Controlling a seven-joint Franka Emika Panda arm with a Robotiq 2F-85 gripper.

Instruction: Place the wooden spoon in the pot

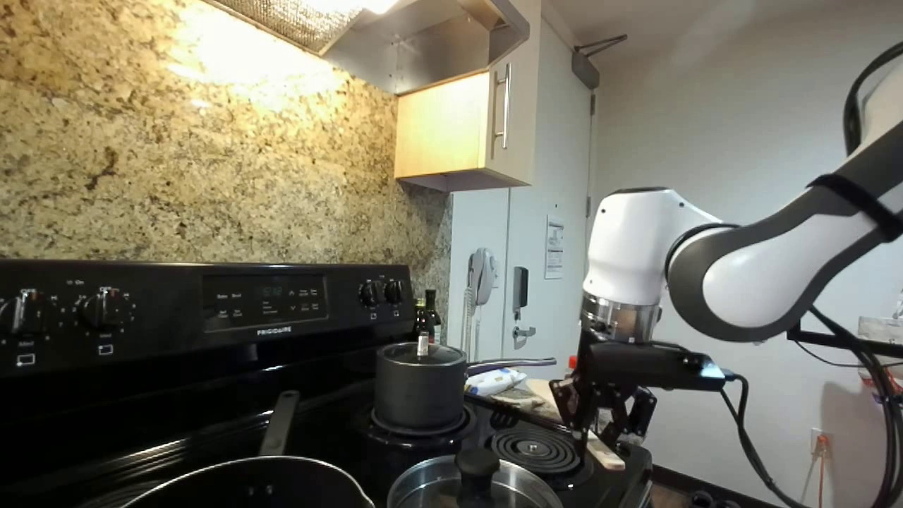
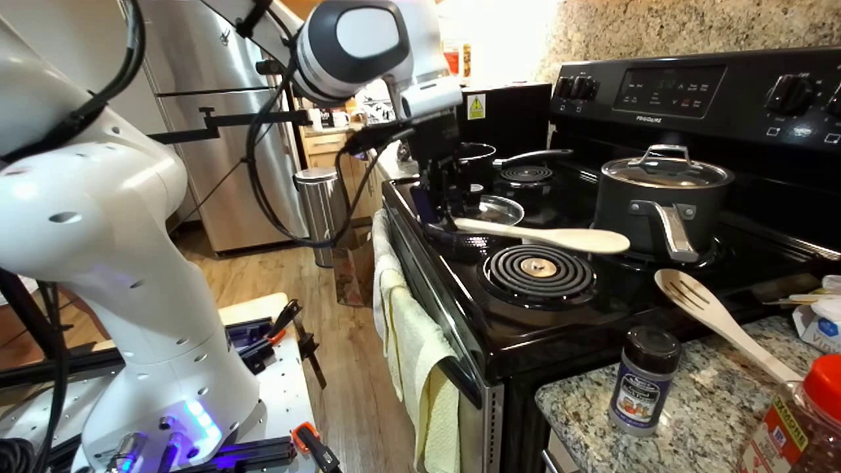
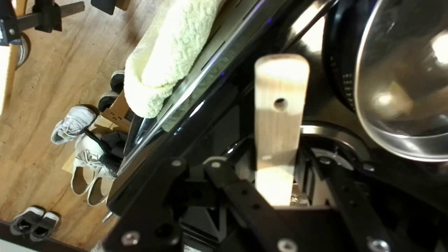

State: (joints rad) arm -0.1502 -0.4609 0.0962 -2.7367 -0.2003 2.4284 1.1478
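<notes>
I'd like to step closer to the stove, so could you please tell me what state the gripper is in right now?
Gripper: closed, holding the long, pale tan wooden spoon by its handle.

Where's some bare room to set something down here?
Bare granite countertop shows between the spice jar and slotted spoon. The front coil burner beside the lidded saucepan is bare too; heat unclear. It's crowded around the glass lid and open pot, with the fingers holding the wooden spoon nearby.

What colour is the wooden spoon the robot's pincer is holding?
Pale tan; the spoon shows best in an exterior view.
</notes>
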